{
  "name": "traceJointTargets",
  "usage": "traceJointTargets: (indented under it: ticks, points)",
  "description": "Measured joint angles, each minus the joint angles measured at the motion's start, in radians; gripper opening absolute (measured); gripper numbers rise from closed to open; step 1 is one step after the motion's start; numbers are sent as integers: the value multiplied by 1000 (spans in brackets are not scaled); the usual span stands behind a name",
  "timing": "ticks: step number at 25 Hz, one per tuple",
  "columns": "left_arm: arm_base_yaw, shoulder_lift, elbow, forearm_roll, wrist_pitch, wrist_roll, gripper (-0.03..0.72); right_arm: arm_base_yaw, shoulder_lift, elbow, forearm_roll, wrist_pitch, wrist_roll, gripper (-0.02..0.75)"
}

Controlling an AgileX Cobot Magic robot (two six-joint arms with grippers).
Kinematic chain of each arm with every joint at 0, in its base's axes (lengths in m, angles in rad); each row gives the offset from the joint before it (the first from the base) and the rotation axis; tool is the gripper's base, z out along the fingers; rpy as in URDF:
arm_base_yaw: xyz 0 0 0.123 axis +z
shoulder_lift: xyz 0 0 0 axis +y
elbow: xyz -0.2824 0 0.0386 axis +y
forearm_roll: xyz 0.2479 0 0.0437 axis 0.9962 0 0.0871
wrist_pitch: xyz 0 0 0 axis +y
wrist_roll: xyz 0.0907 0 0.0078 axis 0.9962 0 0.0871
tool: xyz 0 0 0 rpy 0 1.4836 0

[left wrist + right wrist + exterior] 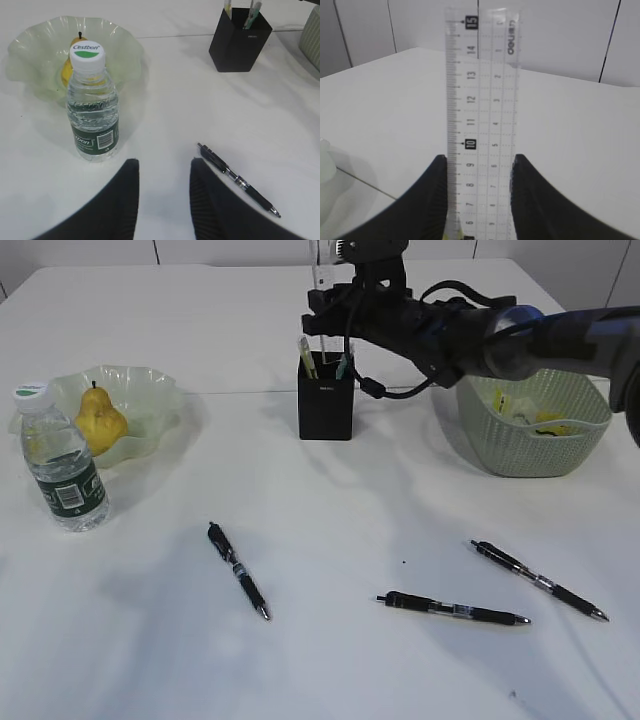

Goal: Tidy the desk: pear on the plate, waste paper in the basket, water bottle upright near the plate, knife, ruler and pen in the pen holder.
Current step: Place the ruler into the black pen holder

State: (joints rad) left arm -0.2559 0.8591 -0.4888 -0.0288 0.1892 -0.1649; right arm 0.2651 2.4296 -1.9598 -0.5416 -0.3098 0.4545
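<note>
The large plain white desk (330, 530) carries everything in sight. At its left a translucent pale-green dish with a wavy rim, the plate (150, 400), holds the yellow pear with a short brown stem (99, 421). Just in front of the plate the small clear water bottle with a dark green label and white cap (62, 462) stands upright; in the left wrist view it overlaps the plate's near rim.

The left gripper (164, 172) hovers well above bare desk, its black jaws parted with nothing between them, the bottle just ahead to its left and a black pen (237, 180) lying to its right.

Near the back centre stands the small black square-sided pen holder (326, 398), with a few slim items poking out of its top. The right arm reaches in from the right above it, and the right gripper (479, 172) has its jaws closed on the short transparent plastic ruler (481, 100), held upright, flat between the two jaws, its printed scale running upward.

To the right sits the grey-green perforated basket (530, 445), with yellow and white crumpled waste paper (528, 410) inside.

Three black pens lie loose on the near desk: one left of centre (238, 571), one at centre right (455, 609), one further right (540, 581).
</note>
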Motion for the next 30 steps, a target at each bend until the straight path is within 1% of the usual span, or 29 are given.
traceJointTargets:
  ticks: [4,17,30]
  points:
    - [0,0,0,0,0,0,237,0,28,-40,2,10,0,306]
    - [0,0,0,0,0,0,237,0,46,-44,7,97,42,306]
    - [0,0,0,0,0,0,237,0,46,-44,8,110,68,306]
